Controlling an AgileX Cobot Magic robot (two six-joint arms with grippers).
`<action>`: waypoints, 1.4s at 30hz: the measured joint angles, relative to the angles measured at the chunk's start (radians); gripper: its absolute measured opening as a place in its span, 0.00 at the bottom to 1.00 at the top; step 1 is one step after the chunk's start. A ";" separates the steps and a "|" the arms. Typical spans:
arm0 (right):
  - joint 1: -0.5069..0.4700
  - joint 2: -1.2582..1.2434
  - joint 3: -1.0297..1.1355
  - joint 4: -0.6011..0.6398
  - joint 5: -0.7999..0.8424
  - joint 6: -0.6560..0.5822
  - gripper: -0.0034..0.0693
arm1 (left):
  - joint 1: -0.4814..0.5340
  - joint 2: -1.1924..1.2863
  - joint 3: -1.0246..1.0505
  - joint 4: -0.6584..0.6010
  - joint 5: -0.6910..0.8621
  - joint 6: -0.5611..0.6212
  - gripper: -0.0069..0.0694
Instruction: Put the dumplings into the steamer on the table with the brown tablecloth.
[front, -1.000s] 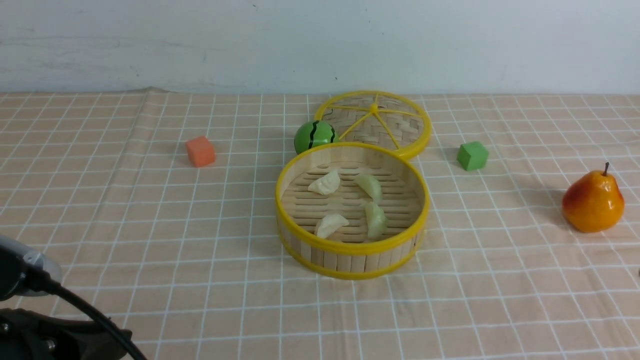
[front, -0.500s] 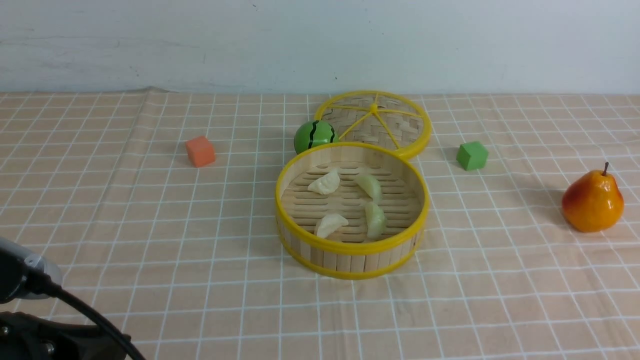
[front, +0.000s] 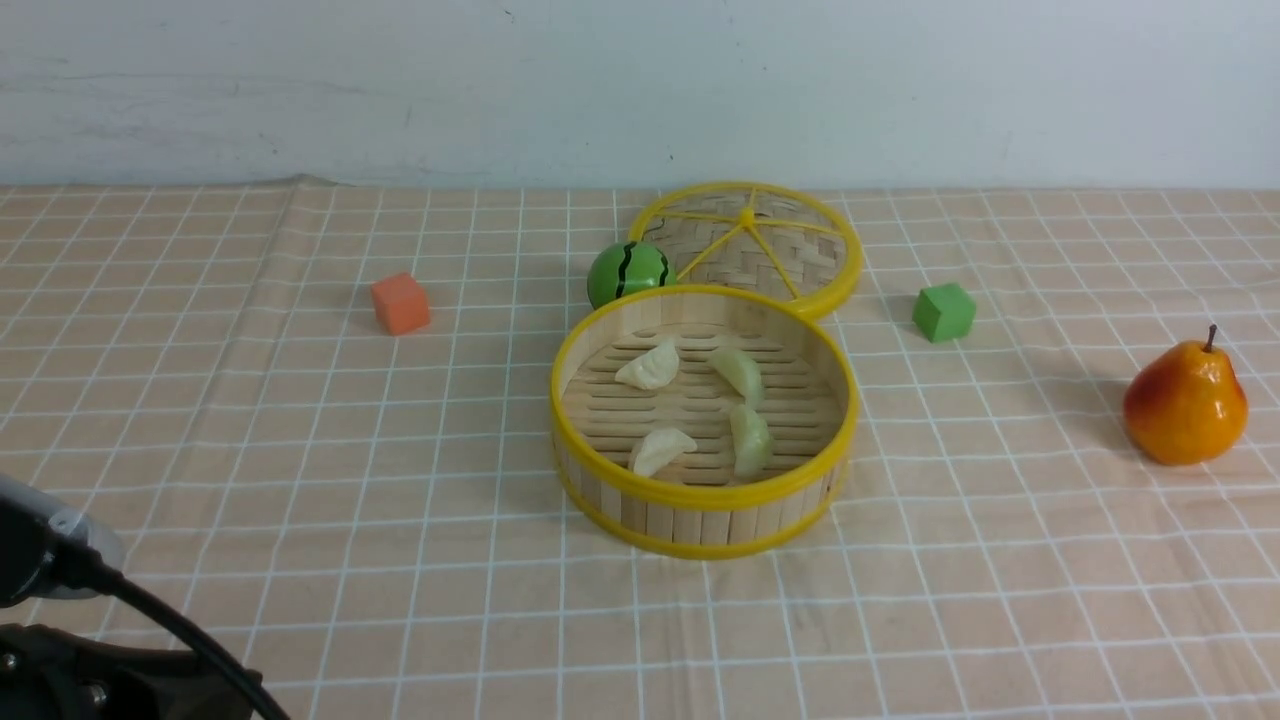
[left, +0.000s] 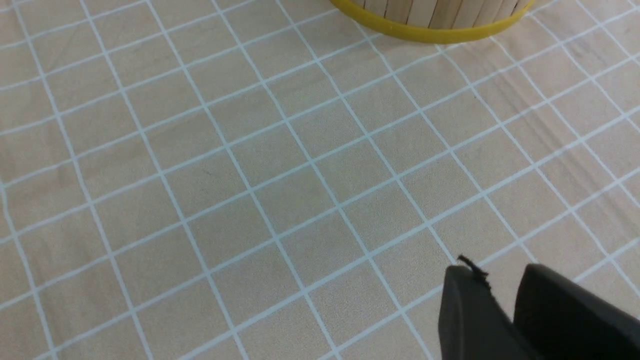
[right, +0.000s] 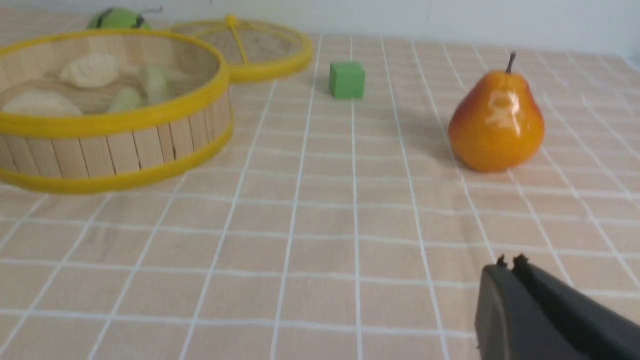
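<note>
Round, shallow bamboo steamer (front: 704, 420) near the middle of the bench (front: 300, 560), with glossy yellow hoops at rim and base, upright wooden staves for a wall and a slatted wooden floor. Inside, on the slats, four small crescent dumplings (front: 697, 405): two creamy and crimped toward the robot's left, two pale green and smooth toward its right, none touching the wall. Beneath, a light brown tablecloth (front: 960, 600) of matte fabric, gridded with thin white lines, faintly creased. Just behind the steamer, lying flat, a woven bamboo lid (front: 748, 245) with yellow rim and spokes; beside it a shiny green ball (front: 628, 272) with a dark stripe. Off to the left, an orange cube (front: 401, 302); to the right, a green cube (front: 944, 311) and, farther right, a glossy orange-red pear (front: 1186, 402) with a stalk. Left pincer (left: 500, 287) matte black, partly open on nothing, low over bare cloth near the steamer's base. Right pincer (right: 510, 267) clenched and likewise empty, over cloth near the pear.
</note>
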 joint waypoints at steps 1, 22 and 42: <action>-0.002 0.000 0.000 0.000 0.032 0.000 0.05 | 0.000 0.000 0.000 0.000 0.000 0.000 0.28; -0.004 0.000 -0.008 0.003 0.090 0.000 0.07 | 0.000 0.000 0.004 0.000 -0.004 0.000 0.31; -0.004 0.000 -0.009 0.003 0.094 0.002 0.11 | 0.311 -0.661 0.531 -0.103 -0.276 -0.014 0.32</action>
